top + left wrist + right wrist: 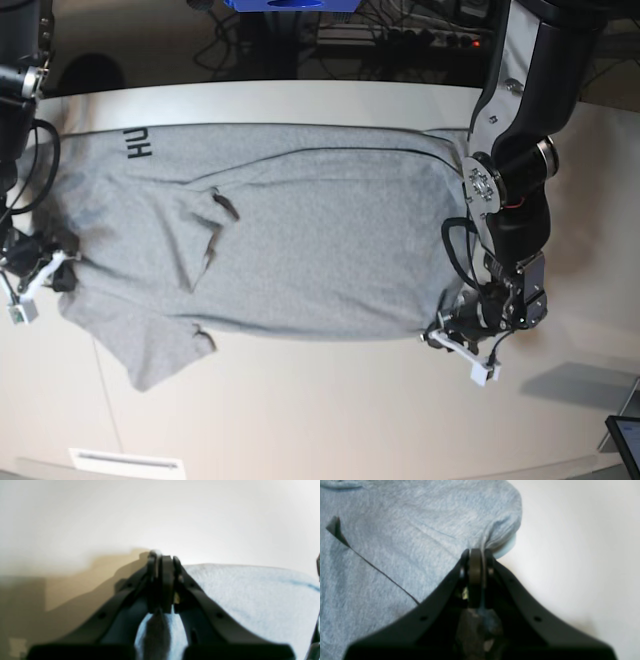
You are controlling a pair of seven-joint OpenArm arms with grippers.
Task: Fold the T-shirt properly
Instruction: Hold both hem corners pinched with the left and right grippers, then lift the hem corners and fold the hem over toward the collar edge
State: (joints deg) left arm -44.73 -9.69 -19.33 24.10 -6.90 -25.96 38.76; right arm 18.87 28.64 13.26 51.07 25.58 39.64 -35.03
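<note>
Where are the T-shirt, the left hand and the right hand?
T-shirt (300,230): base view, middle of the grey body.
left hand (162,557): left wrist view, between its closed fingertips.
right hand (476,553): right wrist view, between its closed fingertips.

Robotics lab or test bench. Two black robot arms, one at 3 o'clock (520,150), other at 9 o'clock (18,90), flank pale rounded table (330,410). At 12 o'clock, beyond table edge: tangled cables (400,30), power strip (440,38) with red light, blue object (288,5). Screen corner (625,440) at 4 o'clock.
</note>
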